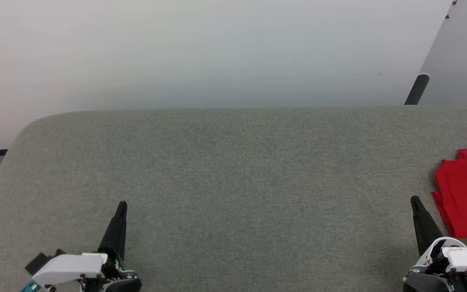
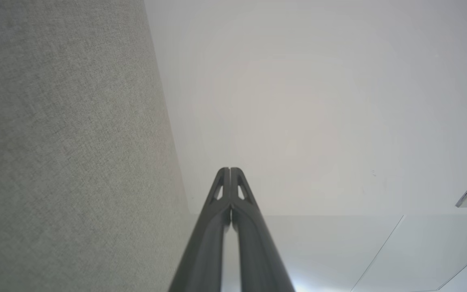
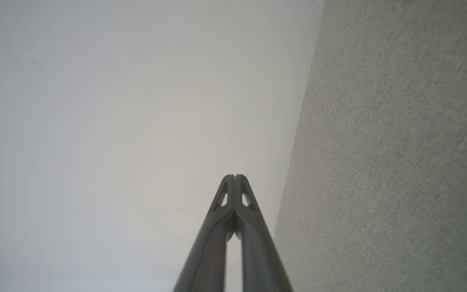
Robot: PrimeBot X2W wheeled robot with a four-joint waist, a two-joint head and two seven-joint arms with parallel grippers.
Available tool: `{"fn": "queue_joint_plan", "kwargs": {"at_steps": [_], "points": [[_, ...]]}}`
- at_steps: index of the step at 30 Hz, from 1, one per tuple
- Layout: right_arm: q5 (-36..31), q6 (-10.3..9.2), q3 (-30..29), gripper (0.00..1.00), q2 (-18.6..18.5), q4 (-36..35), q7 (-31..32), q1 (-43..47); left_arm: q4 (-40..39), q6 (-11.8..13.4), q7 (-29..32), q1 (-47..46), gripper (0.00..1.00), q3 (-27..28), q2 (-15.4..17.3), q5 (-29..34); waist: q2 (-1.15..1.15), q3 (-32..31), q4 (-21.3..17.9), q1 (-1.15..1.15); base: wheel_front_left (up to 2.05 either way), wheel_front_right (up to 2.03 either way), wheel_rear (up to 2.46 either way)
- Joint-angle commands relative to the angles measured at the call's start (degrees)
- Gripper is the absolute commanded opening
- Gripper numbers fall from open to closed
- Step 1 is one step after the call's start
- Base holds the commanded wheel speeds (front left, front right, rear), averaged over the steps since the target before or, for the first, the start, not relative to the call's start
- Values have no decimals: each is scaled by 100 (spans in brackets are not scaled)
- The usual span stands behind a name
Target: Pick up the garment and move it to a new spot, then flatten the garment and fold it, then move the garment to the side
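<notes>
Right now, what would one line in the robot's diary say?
garment: red, folded, far right on grey fabric table | left gripper: shut, empty | right gripper: shut, empty, near garment

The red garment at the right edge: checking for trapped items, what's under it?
Grey fabric tabletop runs under the garment; anything between them is covered, and its right part leaves the frame.

Plain lab: grey felt table [image 1: 233,162]
</notes>
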Motion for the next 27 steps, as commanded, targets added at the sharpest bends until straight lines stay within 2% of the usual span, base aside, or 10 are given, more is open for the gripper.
{"fn": "queue_joint_plan", "kwargs": {"at_steps": [1,27], "points": [[26,2,5,0,15,0,3,-17,3,-34,16,-54,0,14,-4,-19,0,0,0,0,0,0,0],[27,2,7,0,15,0,1,-17,3,-34,14,-54,0,13,-4,-19,0,0,0,0,0,0,0]]}}
